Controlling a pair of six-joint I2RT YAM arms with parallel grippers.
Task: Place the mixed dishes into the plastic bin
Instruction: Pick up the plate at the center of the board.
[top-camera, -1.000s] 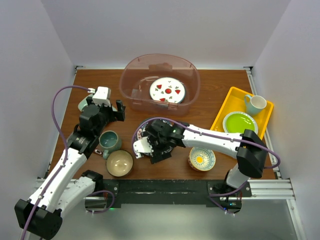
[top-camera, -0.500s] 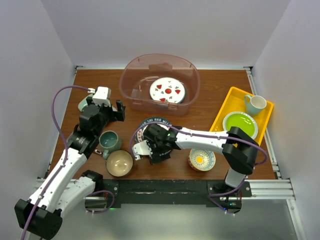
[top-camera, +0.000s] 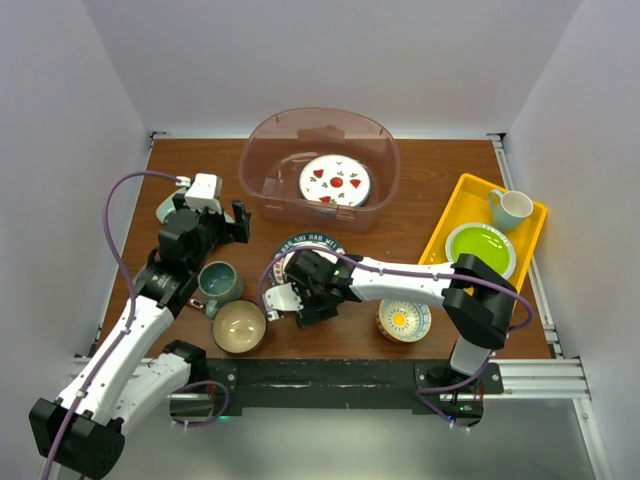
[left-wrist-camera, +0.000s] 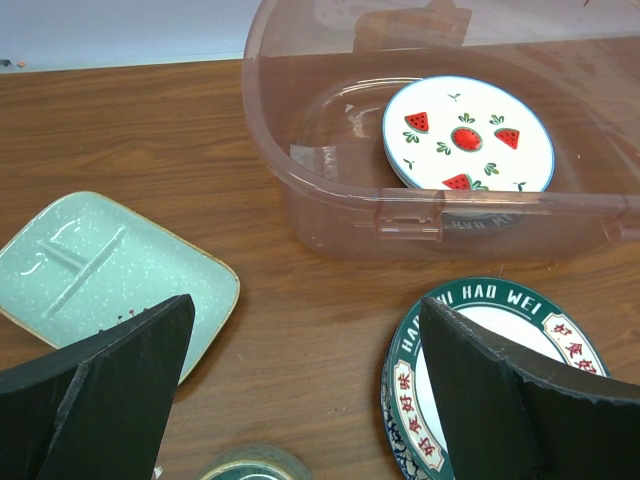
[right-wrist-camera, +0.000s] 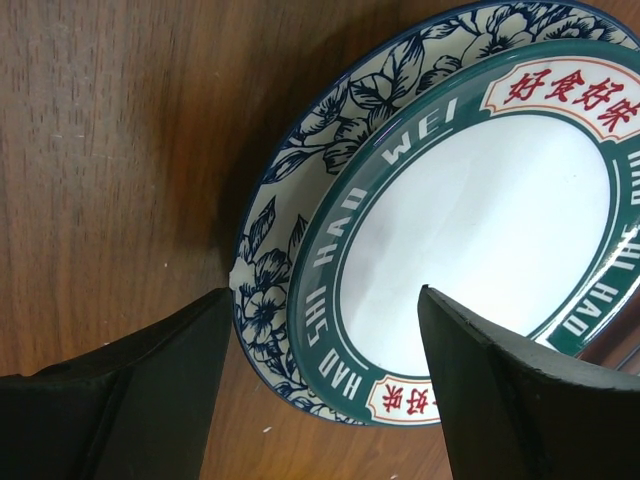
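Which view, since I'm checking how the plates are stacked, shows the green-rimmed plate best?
Right wrist: the green-rimmed plate fills the frame, resting on the blue floral plate. Left wrist catches part of it behind a finger; top external shows only its far rim past the right gripper.

A flat yellow rectangular plastic tray (top-camera: 461, 204) lies at the right side of the brown wooden table (top-camera: 430, 170), turned at an angle. On the tray rests a round lime-green plate with a white rim (top-camera: 480, 245), and just behind this plate a pale bluish mug (top-camera: 512, 208) stands upright.
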